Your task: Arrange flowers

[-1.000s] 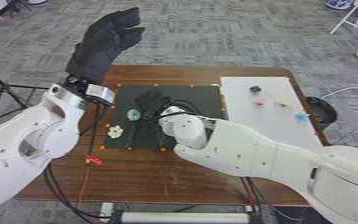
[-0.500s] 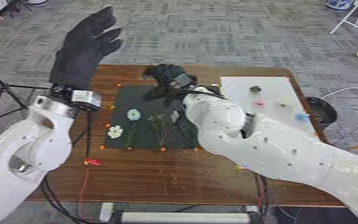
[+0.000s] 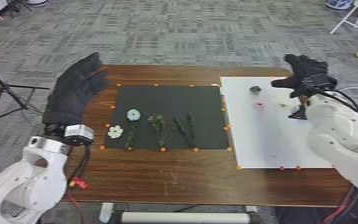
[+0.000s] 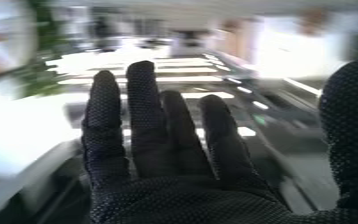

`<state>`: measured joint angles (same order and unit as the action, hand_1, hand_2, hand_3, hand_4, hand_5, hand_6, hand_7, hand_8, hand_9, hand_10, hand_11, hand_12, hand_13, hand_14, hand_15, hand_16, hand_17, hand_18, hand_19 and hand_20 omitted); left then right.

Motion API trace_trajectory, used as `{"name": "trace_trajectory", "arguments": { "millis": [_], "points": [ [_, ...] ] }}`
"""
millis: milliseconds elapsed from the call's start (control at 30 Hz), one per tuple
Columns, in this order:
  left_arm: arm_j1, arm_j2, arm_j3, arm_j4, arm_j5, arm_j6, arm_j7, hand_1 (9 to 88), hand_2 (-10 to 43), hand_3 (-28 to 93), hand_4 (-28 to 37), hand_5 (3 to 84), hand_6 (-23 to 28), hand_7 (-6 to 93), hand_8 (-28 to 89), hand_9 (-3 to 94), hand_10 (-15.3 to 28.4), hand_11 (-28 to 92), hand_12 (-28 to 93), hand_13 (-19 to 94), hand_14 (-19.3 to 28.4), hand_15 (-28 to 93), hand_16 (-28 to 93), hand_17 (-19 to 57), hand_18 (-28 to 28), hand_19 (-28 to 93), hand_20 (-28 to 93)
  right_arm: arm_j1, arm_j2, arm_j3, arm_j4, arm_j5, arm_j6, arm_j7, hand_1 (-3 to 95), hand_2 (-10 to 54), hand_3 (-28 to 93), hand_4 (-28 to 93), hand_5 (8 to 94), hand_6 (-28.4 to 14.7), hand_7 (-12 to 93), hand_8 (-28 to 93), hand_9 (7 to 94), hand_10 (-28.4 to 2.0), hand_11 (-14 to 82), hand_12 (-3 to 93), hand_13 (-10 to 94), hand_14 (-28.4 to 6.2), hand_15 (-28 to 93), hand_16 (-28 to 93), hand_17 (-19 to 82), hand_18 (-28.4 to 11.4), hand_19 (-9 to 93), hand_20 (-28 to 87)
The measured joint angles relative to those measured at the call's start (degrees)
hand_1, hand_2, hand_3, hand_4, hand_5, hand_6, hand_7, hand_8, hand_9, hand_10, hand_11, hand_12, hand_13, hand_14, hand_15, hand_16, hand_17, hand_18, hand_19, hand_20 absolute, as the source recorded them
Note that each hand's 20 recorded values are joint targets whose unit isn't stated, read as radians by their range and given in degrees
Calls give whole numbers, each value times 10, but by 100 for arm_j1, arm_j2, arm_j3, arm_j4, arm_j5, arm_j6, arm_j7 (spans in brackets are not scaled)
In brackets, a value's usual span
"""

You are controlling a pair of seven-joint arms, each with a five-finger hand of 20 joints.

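Swinging off the black mat [image 3: 171, 96] to the white board [image 3: 278, 145], upper right, the right hand [image 3: 312, 70] is wide open near the pink flower [image 3: 259, 103], so I'd guess picking comes next, with stems [image 3: 157, 121] waiting centre-left.

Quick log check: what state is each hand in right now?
Left hand: half open, fingers partly curled, holding nothing.
Right hand: open, fingers straight, holding nothing.
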<state>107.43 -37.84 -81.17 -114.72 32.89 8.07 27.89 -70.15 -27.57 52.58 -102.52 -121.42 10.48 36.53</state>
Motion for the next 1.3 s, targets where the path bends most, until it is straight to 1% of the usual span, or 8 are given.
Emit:
{"name": "trace_trajectory", "arguments": {
  "millis": [133, 300, 467, 800, 933, 1033, 1133, 1300],
  "points": [
    [42, -24, 199, 67, -5, 7, -7, 293, -63, 663, -221, 279, 30, 188, -88, 195, 114, 209, 191, 163, 151, 247, 28, -77, 178, 380, 98, -825, 369, 663, 73, -525, 11, 235, 241, -95, 781, -283, 472, -52, 186, -100, 477, -120, 199, 205, 397, -111, 529, 181, 170, -203, 651, 404],
    [-12, -56, 254, 108, -7, 7, -79, 292, -63, 665, -222, 279, 30, 189, -89, 194, 115, 209, 189, 163, 152, 247, 27, -77, 178, 380, 98, -1594, 569, 1253, 60, -469, 18, 223, 270, -95, 740, -283, 483, -44, 196, -106, 486, -98, 208, 202, 414, -106, 536, 183, 178, -199, 663, 412],
    [-117, -54, 272, 135, -18, 7, -115, 291, -63, 666, -222, 279, 30, 189, -89, 194, 115, 209, 189, 163, 152, 248, 27, -77, 177, 380, 97, -2057, 581, 1456, 99, -231, -75, 91, 292, -95, 724, -283, 486, -39, 188, -114, 495, -94, 195, 189, 419, -99, 535, 185, 179, -198, 668, 419],
    [-137, -52, 207, 135, -46, 29, -95, 291, -62, 666, -223, 280, 32, 188, -88, 195, 116, 209, 189, 163, 152, 247, 27, -77, 177, 379, 97, -1493, 280, 266, 699, -337, -147, 105, 276, -95, 761, -283, 467, -51, 175, -106, 471, -94, 187, 189, 422, -100, 567, 194, 184, -196, 695, 446],
    [-121, -52, 166, 132, -55, 48, -85, 290, -62, 666, -223, 282, 33, 186, -87, 196, 117, 212, 189, 163, 152, 247, 27, -77, 178, 380, 98, -1231, 205, -53, 781, -672, 53, 304, 262, -95, 778, -283, 461, -60, 180, -101, 459, -113, 200, 198, 419, -103, 585, 190, 186, -196, 707, 453],
    [-119, -52, 158, 132, -62, 60, -76, 290, -62, 667, -223, 283, 33, 186, -87, 197, 117, 213, 188, 163, 153, 247, 28, -77, 178, 380, 97, -1055, 171, -226, 819, -835, 193, 510, 256, -95, 788, -283, 451, -63, 183, -99, 453, -117, 207, 202, 416, -106, 595, 185, 186, -196, 710, 454],
    [-118, -52, 154, 132, -65, 70, -75, 290, -62, 668, -223, 282, 33, 186, -87, 197, 117, 213, 187, 163, 153, 247, 28, -77, 178, 380, 97, -969, 137, -233, 846, -846, 218, 540, 252, -95, 803, -283, 447, -55, 193, -99, 448, -104, 223, 206, 415, -105, 599, 182, 186, -196, 710, 455],
    [-88, -52, 111, 132, -70, 80, -67, 290, -62, 667, -223, 283, 33, 187, -87, 197, 118, 211, 186, 163, 153, 247, 27, -78, 178, 380, 97, -847, 108, -261, 882, -835, 148, 413, 276, -95, 792, -283, 439, -27, 220, -110, 454, -94, 222, 201, 422, -98, 594, 178, 175, -196, 700, 454]
  ]
}}
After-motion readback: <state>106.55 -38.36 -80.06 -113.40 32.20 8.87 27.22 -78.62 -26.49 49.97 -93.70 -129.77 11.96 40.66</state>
